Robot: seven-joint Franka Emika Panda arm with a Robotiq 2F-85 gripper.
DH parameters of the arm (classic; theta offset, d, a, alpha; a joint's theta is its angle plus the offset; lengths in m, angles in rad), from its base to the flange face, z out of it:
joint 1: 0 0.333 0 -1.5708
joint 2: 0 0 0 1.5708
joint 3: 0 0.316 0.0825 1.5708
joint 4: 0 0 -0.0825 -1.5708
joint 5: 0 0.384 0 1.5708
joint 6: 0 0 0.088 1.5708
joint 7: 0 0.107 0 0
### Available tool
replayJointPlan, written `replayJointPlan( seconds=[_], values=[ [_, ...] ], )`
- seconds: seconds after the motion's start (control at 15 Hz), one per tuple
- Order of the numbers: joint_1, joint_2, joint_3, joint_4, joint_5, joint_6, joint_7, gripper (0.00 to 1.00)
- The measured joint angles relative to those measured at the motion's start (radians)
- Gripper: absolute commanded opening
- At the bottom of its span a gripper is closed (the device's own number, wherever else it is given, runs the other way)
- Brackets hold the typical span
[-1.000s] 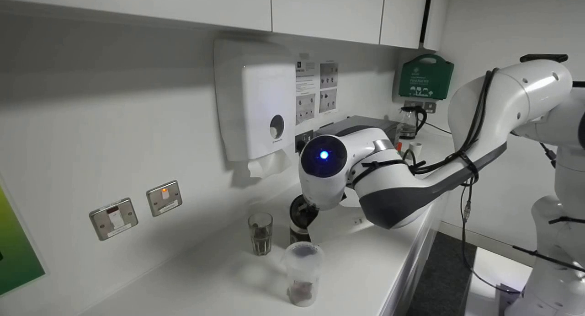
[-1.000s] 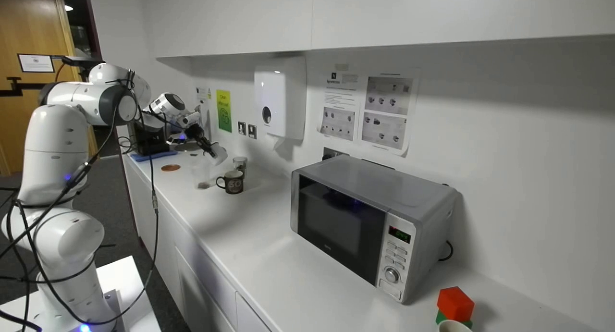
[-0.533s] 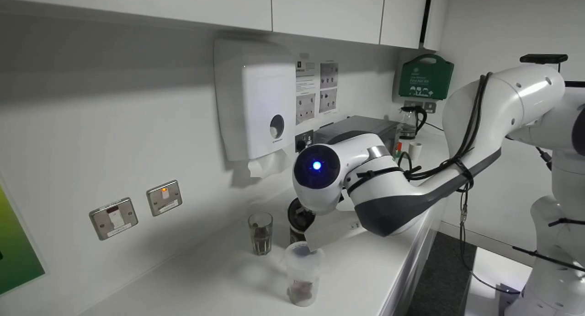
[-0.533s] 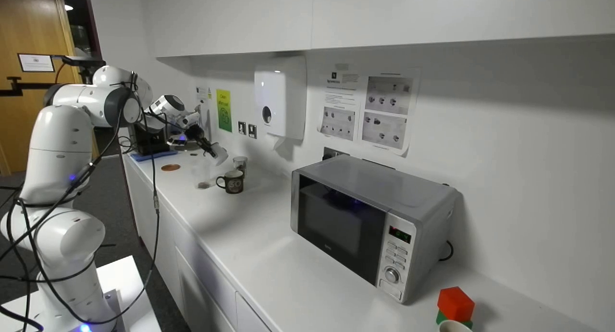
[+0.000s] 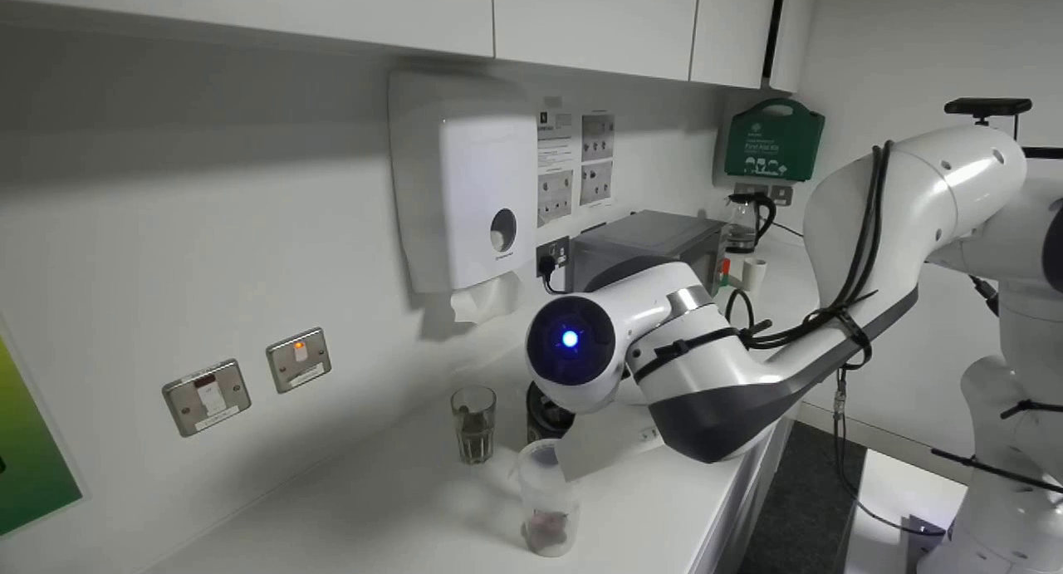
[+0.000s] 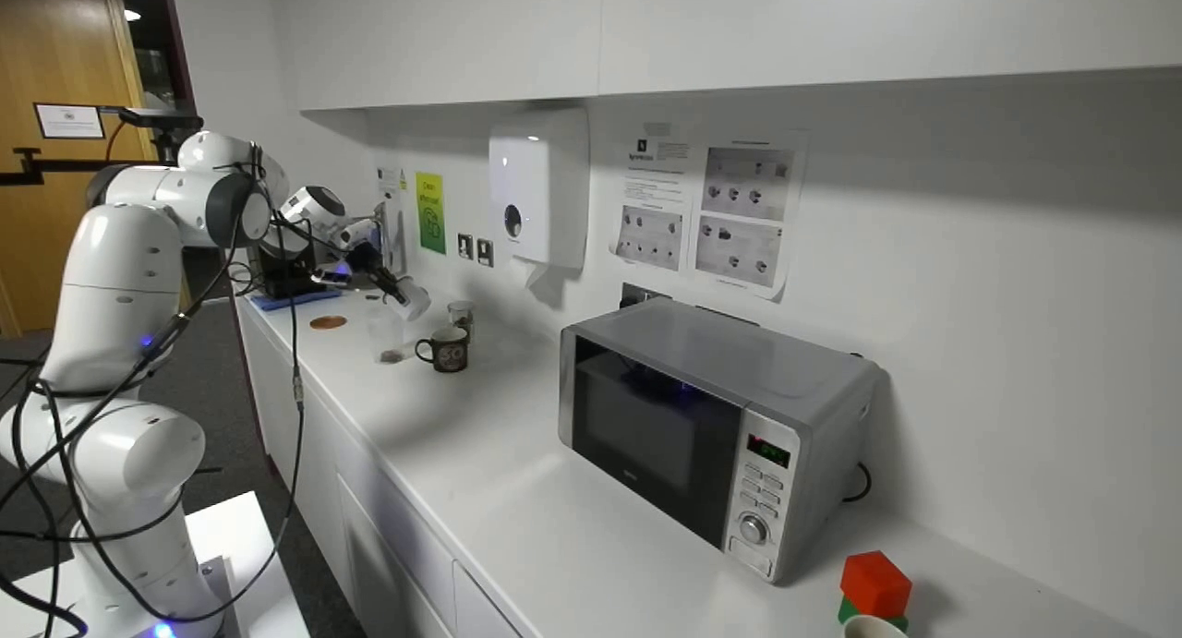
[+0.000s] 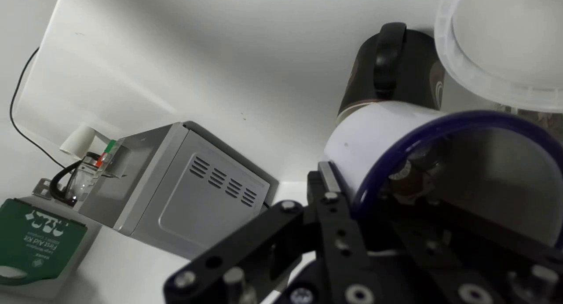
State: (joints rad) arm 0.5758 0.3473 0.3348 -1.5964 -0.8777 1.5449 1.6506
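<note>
Jaws clamp a white cup; a case reads "First Aid Kit."

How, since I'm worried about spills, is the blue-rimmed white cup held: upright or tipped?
Tipped. In an exterior view the blue-rimmed cup slants, whereas the dark mug stands upright on the counter.

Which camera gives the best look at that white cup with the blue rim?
The wrist view: the white cup is large and close, showing its blue rim and part of the inside. In an exterior view, the cup looks small and tilted; in an exterior view dominated by the arm, I cannot make it out.
</note>
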Motion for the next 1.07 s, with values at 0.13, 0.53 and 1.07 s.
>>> replayJointPlan(
  seconds=[0.13,0.53,1.07],
  values=[
    [0.01,0.007,-0.001,0.001,0.0,-0.022,0.016,0.02],
    [0.032,0.013,-0.006,0.002,0.0,-0.103,0.056,0.02],
    [0.042,0.036,-0.015,0.016,-0.034,-0.208,0.062,0.02]
  ],
)
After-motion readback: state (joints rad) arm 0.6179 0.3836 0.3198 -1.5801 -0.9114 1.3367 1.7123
